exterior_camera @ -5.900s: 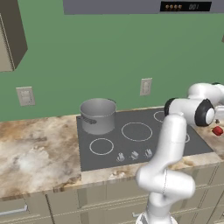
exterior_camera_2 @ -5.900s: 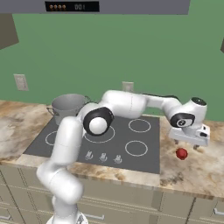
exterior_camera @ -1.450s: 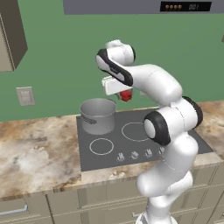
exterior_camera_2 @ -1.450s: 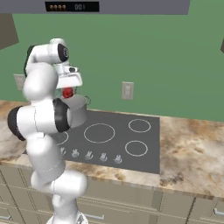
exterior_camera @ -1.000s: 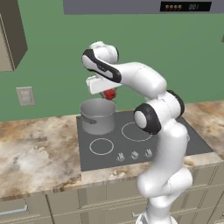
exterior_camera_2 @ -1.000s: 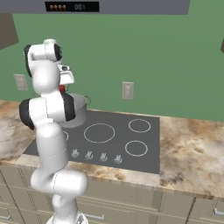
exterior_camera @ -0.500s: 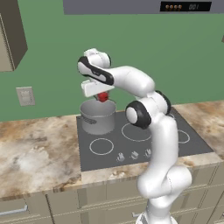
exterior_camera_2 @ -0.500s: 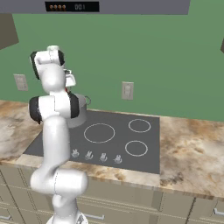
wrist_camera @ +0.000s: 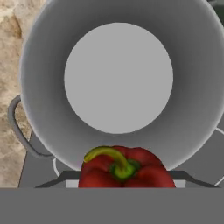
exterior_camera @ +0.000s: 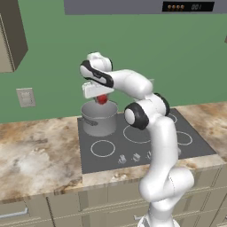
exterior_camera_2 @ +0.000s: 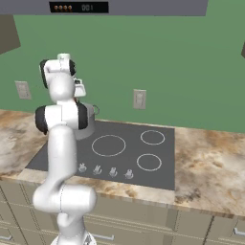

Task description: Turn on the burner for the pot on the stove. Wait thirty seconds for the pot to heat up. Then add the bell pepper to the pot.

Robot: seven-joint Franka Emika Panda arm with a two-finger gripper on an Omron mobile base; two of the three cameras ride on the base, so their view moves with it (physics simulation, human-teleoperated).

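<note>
At the upper left of the left base view, above the rear left burner: my gripper (exterior_camera: 102, 98), fingers set wide and clamped on the bell pepper (exterior_camera: 103, 99), red, held just over the open mouth of the pot (exterior_camera: 98, 119).

Item, pot: grey metal, cylindrical, upright, standing on the rear left ring of the stove (exterior_camera: 142, 146). In the hand view it takes up the upper and middle frame; I look straight down into it and see a pale round bottom with nothing inside, and one side handle at the left edge.

Item, bell pepper: in the hand view it sits at bottom centre (wrist_camera: 126, 169), green stem curling toward the left, its body overlapping the near rim of the pot (wrist_camera: 118, 78). It is above the pot, not inside it.

Item, stove: dark flat cooktop with white ring outlines, set into a mottled stone counter (exterior_camera: 35, 153); a row of small silver knobs (exterior_camera: 135, 157) along its near edge. In the right base view the stove (exterior_camera_2: 143, 158) lies centre frame, and my arm hides most of the pot at left centre.

Item, wall: green, with a pale outlet plate (exterior_camera_2: 139, 99) above the stove in the right base view.
</note>
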